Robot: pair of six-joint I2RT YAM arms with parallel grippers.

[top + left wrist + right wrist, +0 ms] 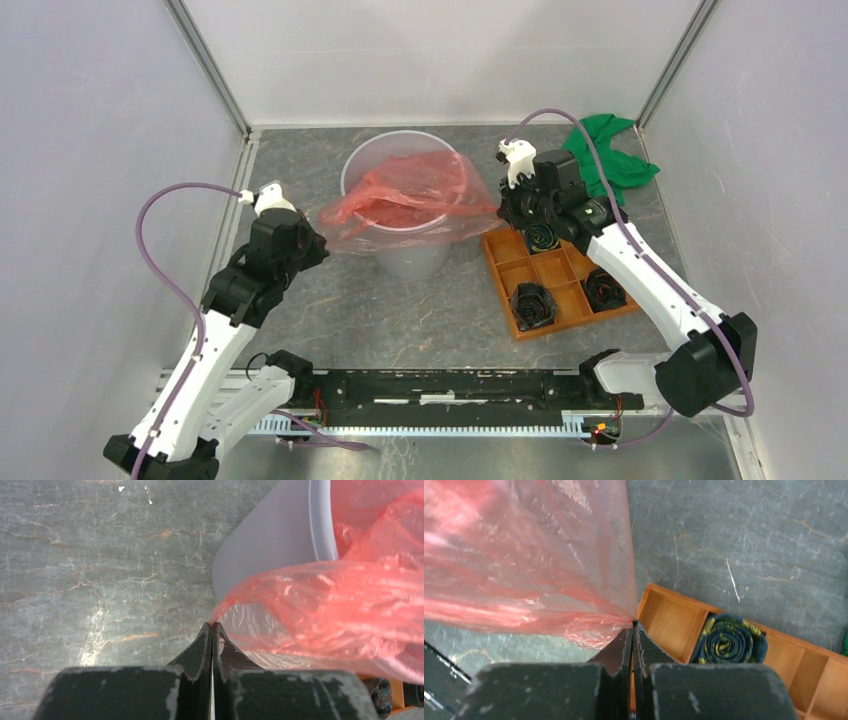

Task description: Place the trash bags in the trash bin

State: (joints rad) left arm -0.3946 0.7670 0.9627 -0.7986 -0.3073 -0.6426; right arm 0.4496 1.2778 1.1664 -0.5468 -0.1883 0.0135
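Left pincer (212,626) and right pincer (633,624) both clamp tight on opposite corners of your thin, wrinkly red-pink plastic bag (400,200).
You hold it stretched over the mouth of the light grey round plastic bin (410,262), mid-table.

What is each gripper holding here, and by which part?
Both hold the red trash bag: the left gripper pinches its left end, the right gripper its right end.

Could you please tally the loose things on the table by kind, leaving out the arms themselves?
bag: 1
bin: 1
cloth: 1
tray: 1
rolls: 3
Total: 7
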